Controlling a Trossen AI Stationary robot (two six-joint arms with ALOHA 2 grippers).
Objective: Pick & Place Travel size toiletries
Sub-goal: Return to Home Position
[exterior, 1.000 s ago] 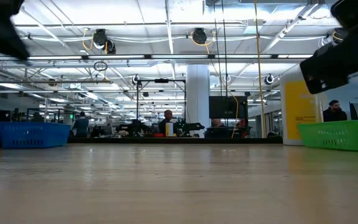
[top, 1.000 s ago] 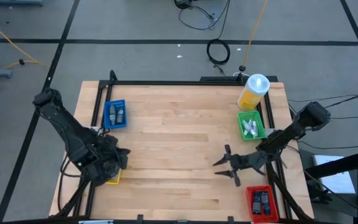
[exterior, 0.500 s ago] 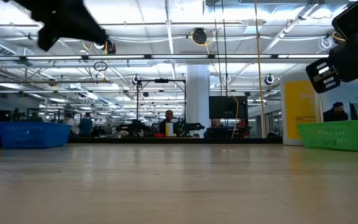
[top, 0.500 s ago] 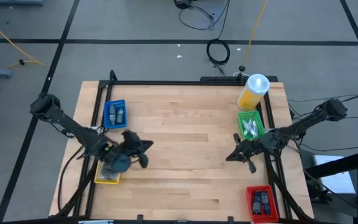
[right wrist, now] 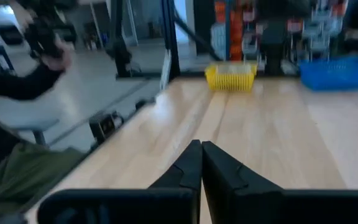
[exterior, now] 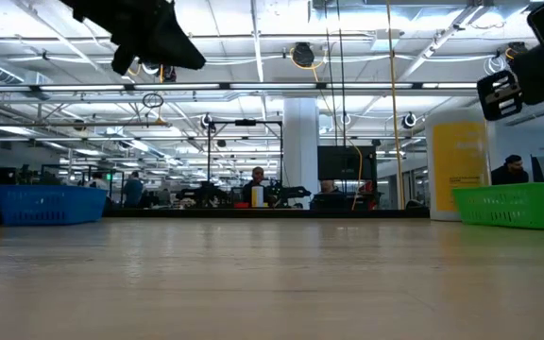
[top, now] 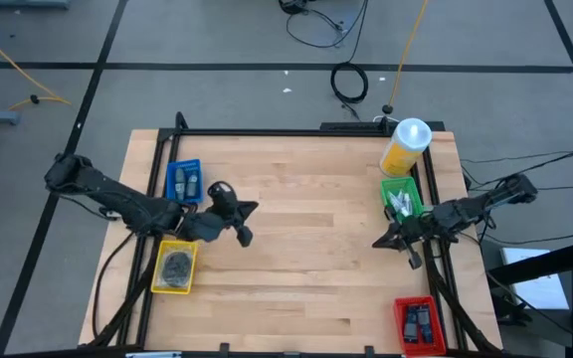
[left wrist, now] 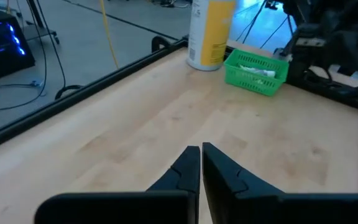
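Small white tubes, the travel size toiletries (top: 400, 204), lie in a green bin (top: 413, 212) at the table's right side; the same tubes (left wrist: 253, 60) show in the left wrist view. Grey-blue mini bottles (top: 187, 182) lie in a blue bin (top: 172, 195) at the far left. My left gripper (top: 250, 211) hangs shut above the bare wood left of the table's middle, pointing toward the green bin, its fingers (left wrist: 191, 163) together. My right gripper (top: 377, 243) is shut and holds nothing. It hangs level near the table's right edge, just in front of the green bin, pointing left.
A yellow bin (top: 175, 268) with dark bundles stands near left, and a red bin (top: 416, 320) with black gadgets near right. A tall yellow and white bottle (top: 406, 147) stands far right behind the green bin. Black rails frame the table. Bare wood spans the middle.
My left gripper has left the yellow bin, swung toward the table's middle and far side, risen a little and rolled about its own axis. My right gripper has shut with nothing between its fingers, and has drawn back toward the right edge, rising.
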